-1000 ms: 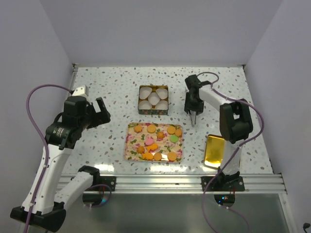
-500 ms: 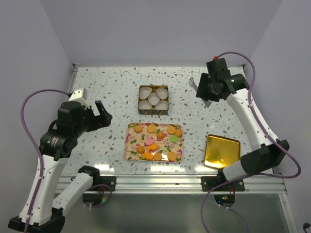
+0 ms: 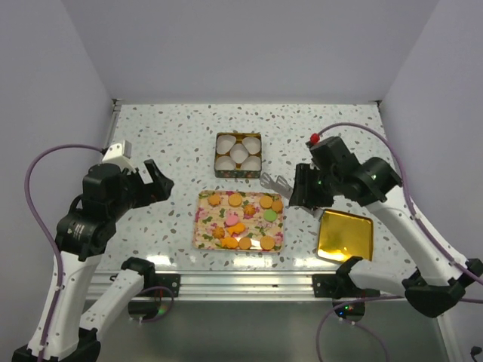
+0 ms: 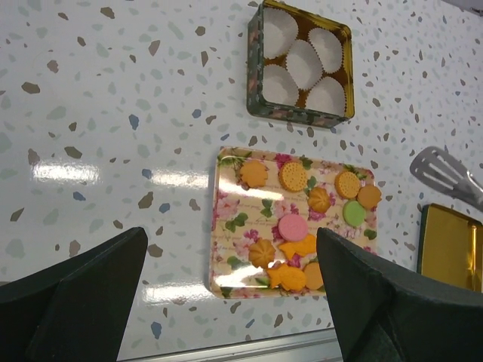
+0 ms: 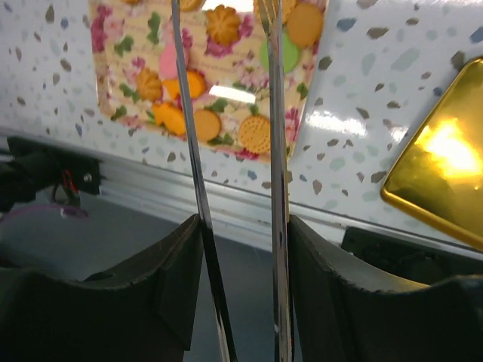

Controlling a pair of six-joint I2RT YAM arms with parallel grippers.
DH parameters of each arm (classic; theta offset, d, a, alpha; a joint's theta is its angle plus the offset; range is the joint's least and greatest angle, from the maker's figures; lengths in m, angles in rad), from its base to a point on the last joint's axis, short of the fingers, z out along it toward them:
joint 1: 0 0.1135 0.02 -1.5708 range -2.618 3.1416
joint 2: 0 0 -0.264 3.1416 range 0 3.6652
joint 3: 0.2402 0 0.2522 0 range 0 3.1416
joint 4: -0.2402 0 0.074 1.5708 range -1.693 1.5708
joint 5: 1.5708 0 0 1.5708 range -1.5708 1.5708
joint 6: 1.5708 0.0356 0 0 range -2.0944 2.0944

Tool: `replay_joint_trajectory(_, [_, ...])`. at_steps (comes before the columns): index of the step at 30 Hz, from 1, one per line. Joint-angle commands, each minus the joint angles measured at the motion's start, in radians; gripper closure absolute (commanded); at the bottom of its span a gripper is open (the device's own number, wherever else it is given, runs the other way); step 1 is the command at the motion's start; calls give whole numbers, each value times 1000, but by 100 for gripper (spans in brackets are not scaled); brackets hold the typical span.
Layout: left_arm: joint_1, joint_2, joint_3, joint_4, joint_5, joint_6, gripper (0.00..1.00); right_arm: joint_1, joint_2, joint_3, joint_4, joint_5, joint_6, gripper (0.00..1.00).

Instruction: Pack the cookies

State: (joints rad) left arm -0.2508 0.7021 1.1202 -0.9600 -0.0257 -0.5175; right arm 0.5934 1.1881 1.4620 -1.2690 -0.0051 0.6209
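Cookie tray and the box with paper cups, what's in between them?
Nothing: just a bare strip of speckled table between the tray and the box, clear in the left wrist view.

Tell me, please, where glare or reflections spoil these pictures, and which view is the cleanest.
Left wrist view: white glare patches on the table and along the flowered tray. Right wrist view: strong glare washes out the gold lid, and there is a smaller bright spot on the tray. Top view: even light and sharp, with only a mild shine on the lid and small white glare patches along the front edges of the table and tray, so it is the cleanest.
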Motion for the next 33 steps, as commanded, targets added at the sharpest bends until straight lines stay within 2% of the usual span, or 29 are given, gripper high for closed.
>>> replay_joint_trajectory(1, [-7,-19,-6,21,21,-24,0,124,-88,-66,-40,-30,121,51])
replay_joint_trajectory(6, [-7,-44,-37,21,21,-32,0,337,-82,-144,-6,62,267,51])
replay_joint_trajectory(7, [-7,-46,-39,20,21,-35,0,415,-68,-146,-1,82,281,51])
replay_joint_trajectory(10, [-7,-55,-39,9,21,-32,0,511,34,-103,-21,166,312,51])
replay_joint_trajectory(16, [-7,-66,-14,-25,4,-24,0,528,185,32,-61,295,312,51])
replay_joint_trajectory(21, [-7,-73,0,-45,-14,-19,0,528,312,129,-113,329,280,51])
replay_joint_trajectory(33, [-5,-69,-3,-52,-22,-13,0,528,375,133,-103,352,260,50])
